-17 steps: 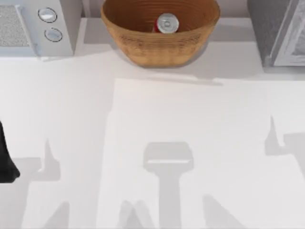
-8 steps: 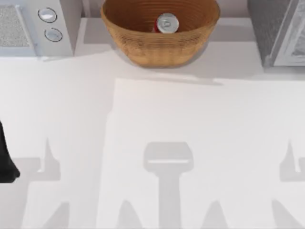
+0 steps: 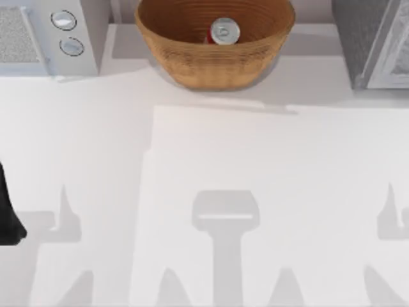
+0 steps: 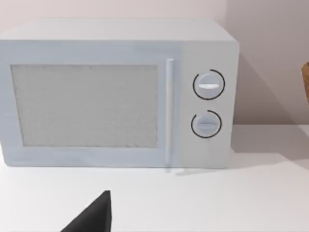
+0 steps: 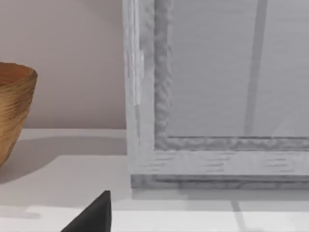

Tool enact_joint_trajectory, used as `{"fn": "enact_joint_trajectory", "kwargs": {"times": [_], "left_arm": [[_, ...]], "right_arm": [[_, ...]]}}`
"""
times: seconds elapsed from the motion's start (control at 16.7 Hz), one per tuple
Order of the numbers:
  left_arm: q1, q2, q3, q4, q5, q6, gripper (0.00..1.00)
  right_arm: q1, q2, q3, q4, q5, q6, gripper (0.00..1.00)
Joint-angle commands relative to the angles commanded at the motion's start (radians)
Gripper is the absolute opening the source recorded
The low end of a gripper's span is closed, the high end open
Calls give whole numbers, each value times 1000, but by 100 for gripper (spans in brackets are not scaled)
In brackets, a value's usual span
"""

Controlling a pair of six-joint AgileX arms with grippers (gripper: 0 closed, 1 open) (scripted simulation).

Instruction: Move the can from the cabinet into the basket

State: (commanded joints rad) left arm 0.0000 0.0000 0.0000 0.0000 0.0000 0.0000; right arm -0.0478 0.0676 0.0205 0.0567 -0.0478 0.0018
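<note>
Can [image 3: 224,31] upright in basket [image 3: 192,61], far centre, cabinet [image 3: 358,38] far right; task looks done; our grippers' state we cannot tell; nothing further needed.

Ribbed woven wicker basket [image 3: 192,57], shiny metal-topped can [image 3: 224,31], speckled rough-framed cabinet [image 3: 361,38], smooth matt table [image 3: 255,192].

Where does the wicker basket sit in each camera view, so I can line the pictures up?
Top view: the basket stands at the table's far edge, centre, with the can upright inside.
Left wrist view: a sliver of its rim at the picture's edge, beyond the microwave.
Right wrist view: its side, next to the cabinet.
Shared landmark: the basket itself.
</note>
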Motion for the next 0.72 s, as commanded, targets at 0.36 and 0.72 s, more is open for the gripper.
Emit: {"fn": "enact_joint_trajectory", "kwargs": {"times": [0.36, 0.72], "left_arm": [[0, 0, 0, 0, 0, 0, 100], [0, 0, 0, 0, 0, 0, 100]], "right_arm": [[-262, 395, 92, 312, -258, 7, 100], [-597, 912, 211, 705, -590, 17, 100]]}}
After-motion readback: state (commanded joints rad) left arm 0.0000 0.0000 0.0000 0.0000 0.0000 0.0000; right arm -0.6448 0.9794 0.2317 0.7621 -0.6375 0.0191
